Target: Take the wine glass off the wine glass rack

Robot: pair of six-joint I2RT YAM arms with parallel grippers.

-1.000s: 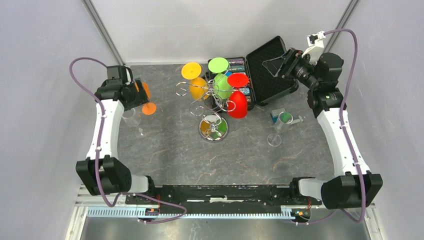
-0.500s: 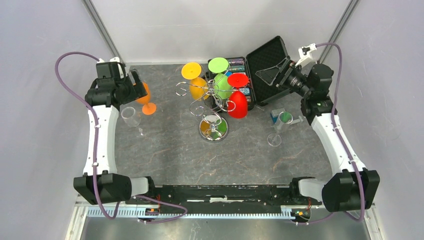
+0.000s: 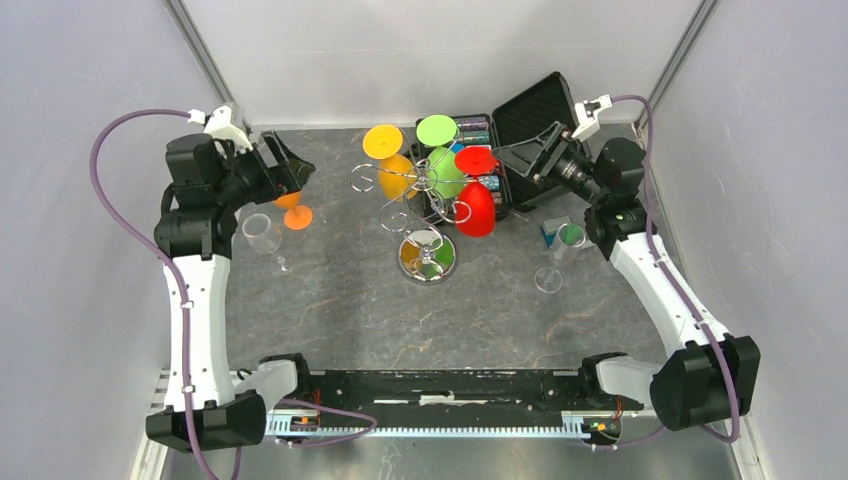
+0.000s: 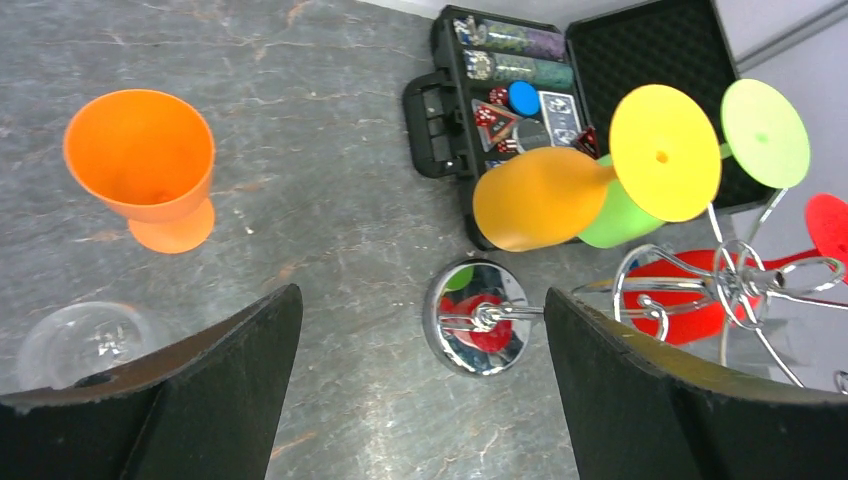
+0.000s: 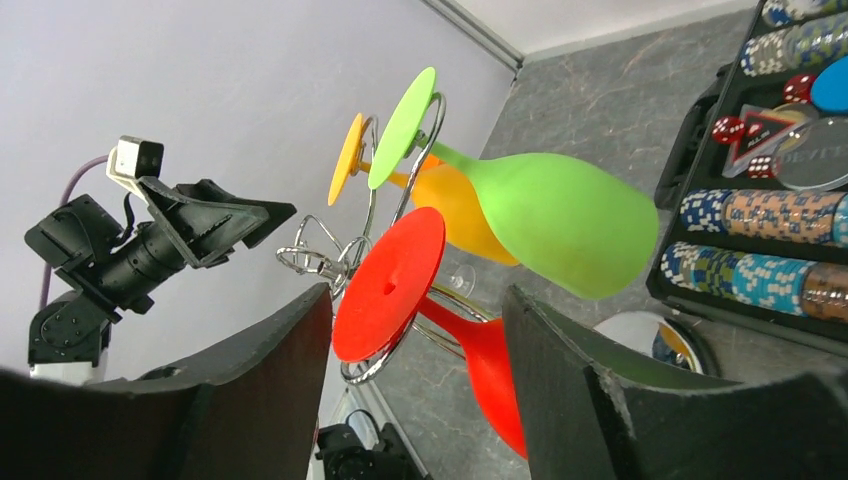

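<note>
The chrome wine glass rack (image 3: 428,257) stands mid-table on its mirrored disc base. A yellow glass (image 3: 383,141), a green glass (image 3: 437,130) and a red glass (image 3: 476,160) hang upside down from its wire arms. My right gripper (image 3: 512,152) is open, just right of the red glass's foot. In the right wrist view that red foot (image 5: 390,285) lies between my open fingers (image 5: 415,385). My left gripper (image 3: 288,165) is open and empty above an orange glass (image 3: 296,215) standing on the table. The left wrist view shows the rack base (image 4: 477,318) between its open fingers (image 4: 420,395).
An open black case (image 3: 530,130) of poker chips lies behind the rack. A clear glass (image 3: 262,232) stands beside the orange glass. Another clear glass (image 3: 568,237) with a green and teal top stands at the right. Grey walls close in both sides.
My left gripper has risen and drawn back from the orange glass, which stays on the table. My right gripper has moved left, toward the red glass on the rack.
</note>
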